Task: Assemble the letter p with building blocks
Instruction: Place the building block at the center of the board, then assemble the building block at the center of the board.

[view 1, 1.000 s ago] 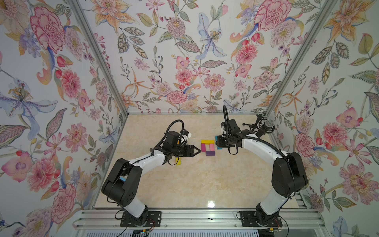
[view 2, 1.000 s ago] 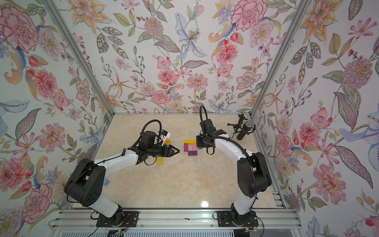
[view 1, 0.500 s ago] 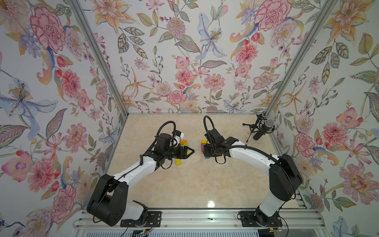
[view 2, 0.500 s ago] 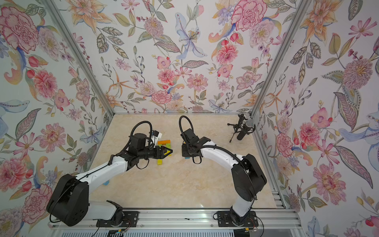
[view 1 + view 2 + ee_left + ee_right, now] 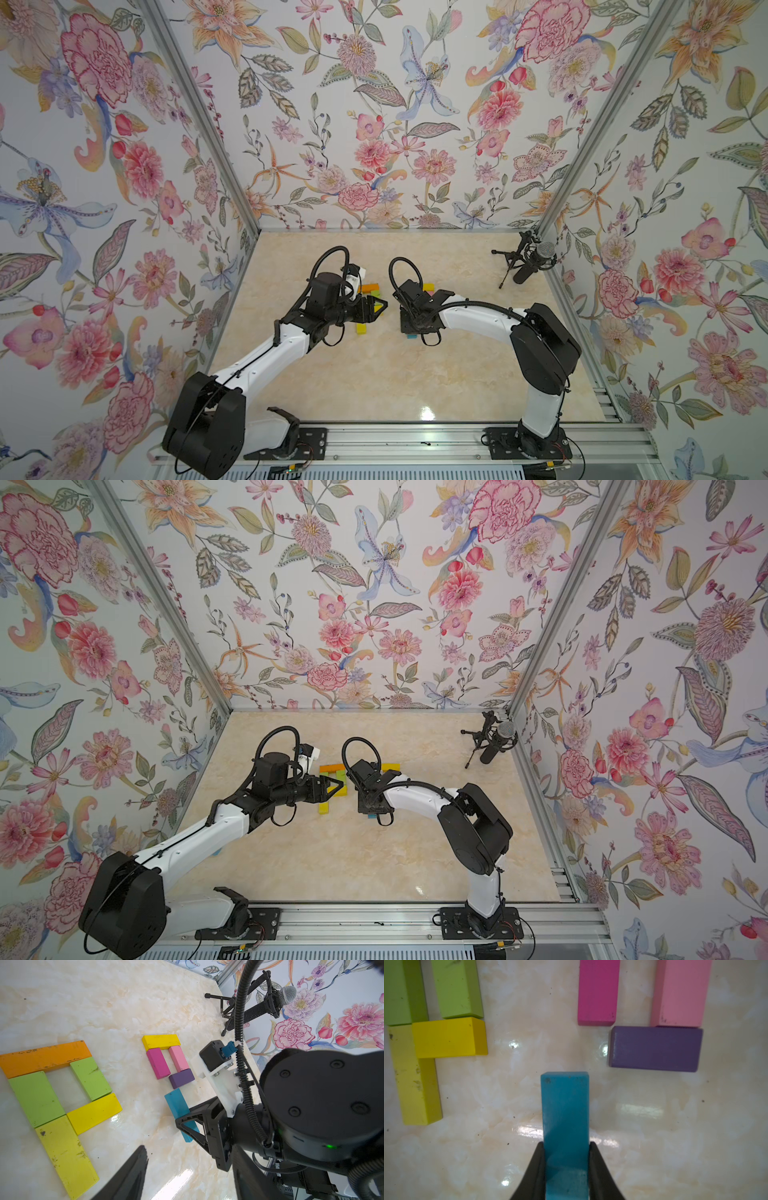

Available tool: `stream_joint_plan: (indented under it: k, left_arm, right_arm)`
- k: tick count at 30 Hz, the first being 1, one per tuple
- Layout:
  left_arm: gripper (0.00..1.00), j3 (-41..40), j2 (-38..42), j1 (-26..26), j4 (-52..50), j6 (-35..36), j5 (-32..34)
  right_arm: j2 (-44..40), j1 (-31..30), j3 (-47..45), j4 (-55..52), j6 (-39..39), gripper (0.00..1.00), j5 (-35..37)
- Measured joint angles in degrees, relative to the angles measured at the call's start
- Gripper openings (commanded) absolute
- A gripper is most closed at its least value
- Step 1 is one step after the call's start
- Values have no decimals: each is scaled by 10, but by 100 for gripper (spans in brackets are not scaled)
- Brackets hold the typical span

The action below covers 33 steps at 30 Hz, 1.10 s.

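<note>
My right gripper [image 5: 566,1146] is shut on the near end of a teal block [image 5: 566,1105], which points at the gap below the magenta block [image 5: 597,993] and beside the purple block [image 5: 654,1049]. A pink block [image 5: 679,993] and a yellow block [image 5: 161,1041] join these in one cluster. To its left an orange block [image 5: 41,1059], two lime green blocks [image 5: 35,1097], a yellow block [image 5: 94,1112] and a yellow-green block [image 5: 64,1155] form a P shape. My left gripper [image 5: 376,309] hovers open over that shape, holding nothing.
A microphone on a small tripod [image 5: 528,262] stands at the back right of the marble table [image 5: 374,382]. Flowered walls close in the left, back and right sides. Both arms meet over the middle, their wrists close together.
My right gripper has carried the teal block left and toward the near edge, below the pink and purple cluster. The left arm has drawn back slightly to the left. Neither grip has changed.
</note>
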State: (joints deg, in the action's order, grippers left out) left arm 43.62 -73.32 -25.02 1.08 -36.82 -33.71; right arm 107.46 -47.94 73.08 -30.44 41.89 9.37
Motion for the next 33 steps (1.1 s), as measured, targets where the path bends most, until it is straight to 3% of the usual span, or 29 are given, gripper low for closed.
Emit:
stream_joint_plan:
  k: [5,9,17,22,24,28,33]
  left_arm:
    - [67,-11,4,0,-4,0,2]
    - [67,-17,4,0,-11,0,10]
    - [63,-17,-3,-8,-12,0,19]
    - [59,-17,-42,-37,-8,-4,27]
    - [54,-17,-60,-47,-1,-10,26]
    - [20,-17,-111,-61,26,-31,23]
    - [0,-4,-161,-101,31,-49,40]
  right_arm:
    - [4,1,0,2,0,34,8]
    - [15,4,3,3,2,52,8]
    - [13,7,2,18,-5,54,16]
    - [-75,10,-41,28,-11,52,23]
    - [-125,21,-67,33,-14,48,21]
    - [-198,65,-136,62,-29,26,5]
    - [-213,119,-219,105,-40,18,-40]
